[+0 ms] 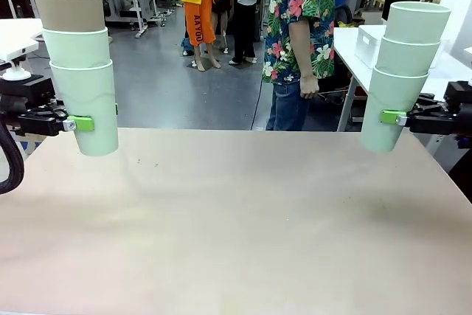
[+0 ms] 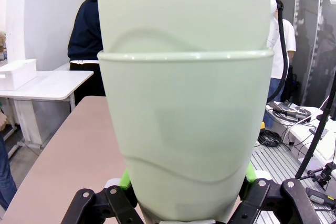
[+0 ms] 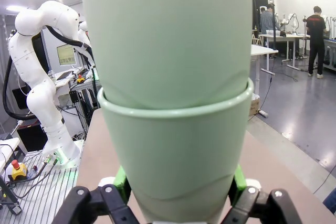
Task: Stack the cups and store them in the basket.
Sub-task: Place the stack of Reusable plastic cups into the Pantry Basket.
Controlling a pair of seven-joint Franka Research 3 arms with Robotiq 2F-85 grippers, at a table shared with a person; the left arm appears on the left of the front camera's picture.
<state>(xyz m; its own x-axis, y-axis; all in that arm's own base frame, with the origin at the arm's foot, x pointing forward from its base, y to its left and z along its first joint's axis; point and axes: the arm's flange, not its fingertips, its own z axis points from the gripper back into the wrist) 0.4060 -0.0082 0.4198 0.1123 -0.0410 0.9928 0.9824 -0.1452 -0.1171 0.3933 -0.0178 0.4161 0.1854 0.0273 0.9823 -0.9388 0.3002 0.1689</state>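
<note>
My left gripper (image 1: 96,122) is shut on the lowest of three nested cups: a mint green cup (image 1: 90,94), a second mint cup (image 1: 77,48) inside it, and a tan-brown cup (image 1: 70,9) on top. This stack hangs upright above the table's far left. My right gripper (image 1: 385,118) is shut on the bottom cup of a three-cup mint stack (image 1: 404,57), slightly tilted, above the far right. The left wrist view has its held stack (image 2: 184,129) between the green pads of the left gripper (image 2: 186,195). The right stack (image 3: 176,145) sits likewise in the right gripper (image 3: 178,195). A white rectangular bin (image 1: 366,46), possibly the basket, stands on a side table.
The beige table (image 1: 236,219) lies bare below both stacks. A person in a floral shirt (image 1: 299,20) stands at the far edge, one hand (image 1: 308,86) hanging down. The white side table (image 2: 47,85) holding the bin (image 2: 16,73) stands beyond the right corner. The left arm (image 3: 44,77) rises far off.
</note>
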